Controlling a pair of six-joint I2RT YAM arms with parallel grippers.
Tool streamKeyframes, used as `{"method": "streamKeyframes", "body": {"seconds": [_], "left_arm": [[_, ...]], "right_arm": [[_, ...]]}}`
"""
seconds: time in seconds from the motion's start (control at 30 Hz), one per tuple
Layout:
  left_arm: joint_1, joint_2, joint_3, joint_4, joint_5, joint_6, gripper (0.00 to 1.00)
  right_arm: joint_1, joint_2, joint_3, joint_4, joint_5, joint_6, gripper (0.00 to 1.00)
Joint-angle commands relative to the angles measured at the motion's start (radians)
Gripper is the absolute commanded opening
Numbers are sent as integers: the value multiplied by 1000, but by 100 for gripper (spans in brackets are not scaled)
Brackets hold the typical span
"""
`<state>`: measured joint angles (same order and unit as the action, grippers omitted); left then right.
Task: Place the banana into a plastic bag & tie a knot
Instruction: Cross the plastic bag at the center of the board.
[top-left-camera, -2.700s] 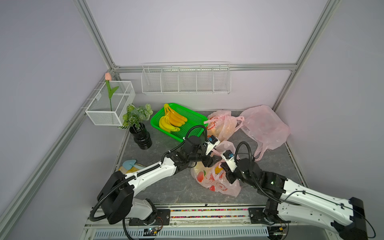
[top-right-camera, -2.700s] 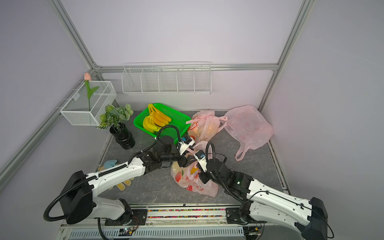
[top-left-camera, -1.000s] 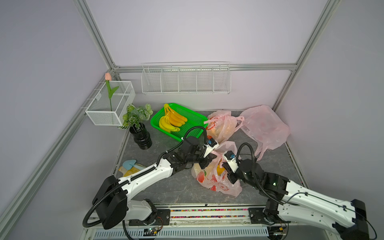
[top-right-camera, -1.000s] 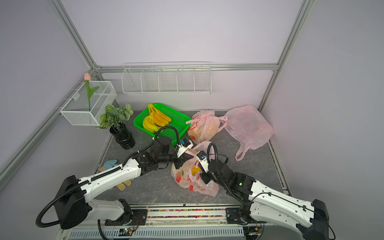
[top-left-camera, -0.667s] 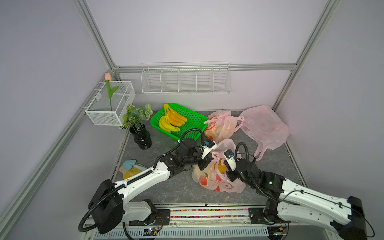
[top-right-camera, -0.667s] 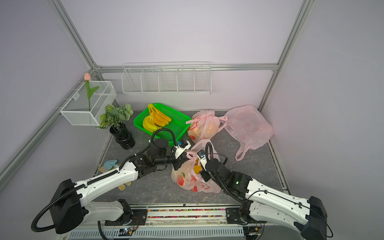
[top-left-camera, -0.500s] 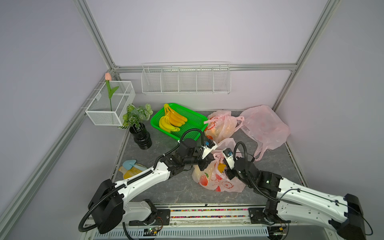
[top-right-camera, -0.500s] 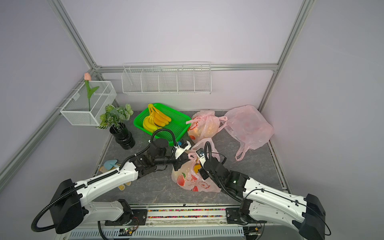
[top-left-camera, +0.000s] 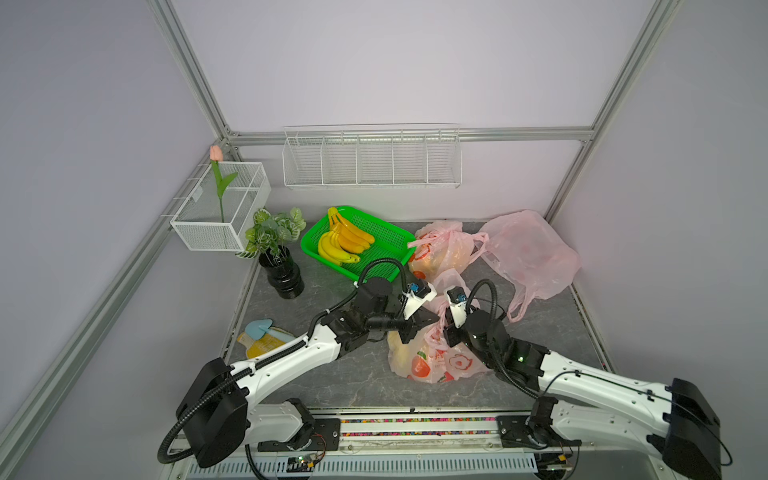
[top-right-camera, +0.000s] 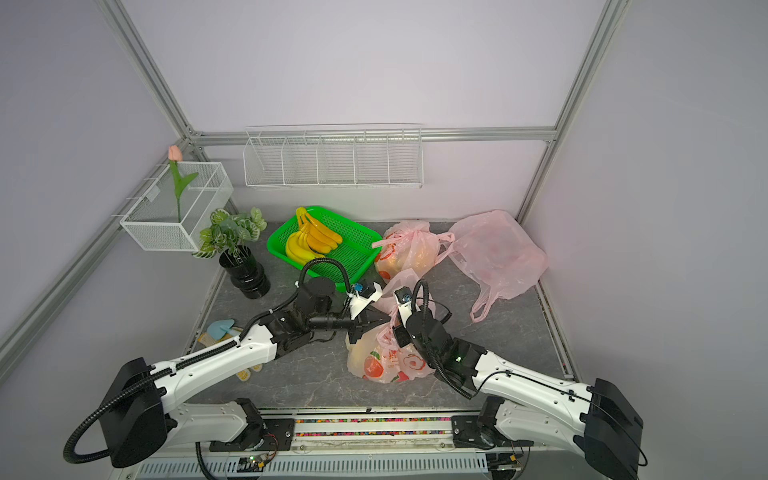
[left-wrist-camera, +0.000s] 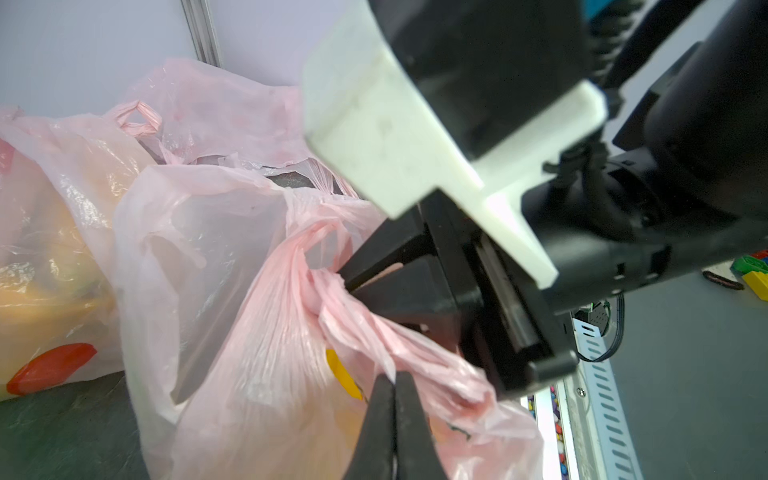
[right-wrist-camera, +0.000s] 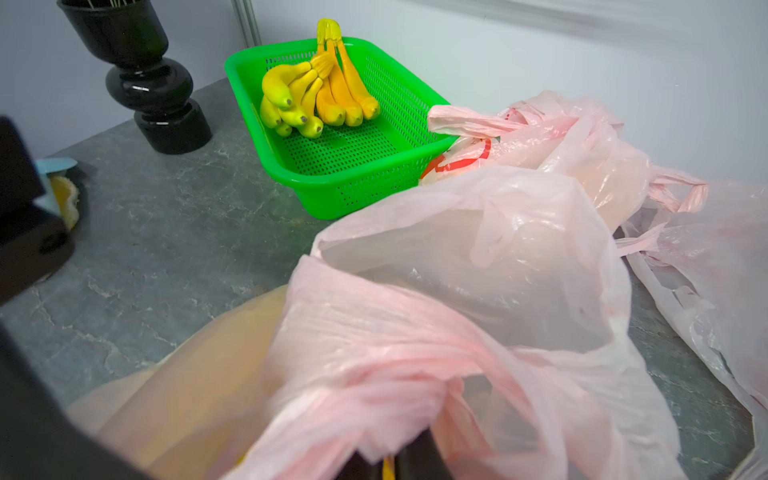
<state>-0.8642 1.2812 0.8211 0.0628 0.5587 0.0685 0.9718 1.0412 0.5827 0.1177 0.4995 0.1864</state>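
Note:
A pink plastic bag (top-left-camera: 436, 361) with fruit prints sits front centre, a yellowish shape showing through its film. Its handles are gathered into twisted strands (left-wrist-camera: 332, 291) above it. My left gripper (left-wrist-camera: 394, 376) is shut on a thin fold of the bag's handle, also seen in a top view (top-left-camera: 432, 322). My right gripper (left-wrist-camera: 345, 282) is shut on the other twisted handle, close beside the left one; in its own wrist view the fingertips (right-wrist-camera: 415, 457) are mostly buried under pink film. A bunch of bananas (top-left-camera: 345, 245) lies in the green basket (top-left-camera: 386, 241).
A tied, filled pink bag (top-left-camera: 440, 249) and a loose pink bag (top-left-camera: 532, 253) lie at the back right. A black vase with a plant (top-left-camera: 282, 270) stands at the left. A blue trowel on yellow gloves (top-left-camera: 259, 332) lies near the left edge.
Both grippers have drawn closer together over the bag. The right gripper has moved left and its jaws have tightened on the handle. The bag has shifted slightly.

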Motion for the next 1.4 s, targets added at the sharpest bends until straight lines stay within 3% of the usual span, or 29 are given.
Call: {"method": "streamKeyframes", "body": {"seconds": [0.0,0.17,0.47,0.7,1.03,1.23,1.37], "left_arm": [[-8,12,-22,76,39,-39,0],[-23,19,-39,109,40,-57,0],[-24,7,-64,129,16,-68,0],[-25,19,-81,124,15,-69,0],[-90,51,-104,192,45,-116,0],[-90,-8,-93,143,14,-105,14],[-90,-116,-92,37,-162,-81,29]], "right_arm": [[-30,21,-21,129,-62,73,9],[-48,39,-32,184,-86,103,8],[-126,-17,-140,371,-238,191,8],[-141,-58,-189,454,-265,208,7],[-180,-47,-205,546,-365,245,7],[-186,-48,-228,562,-397,245,7],[-188,-49,-231,518,-382,222,7]]}}
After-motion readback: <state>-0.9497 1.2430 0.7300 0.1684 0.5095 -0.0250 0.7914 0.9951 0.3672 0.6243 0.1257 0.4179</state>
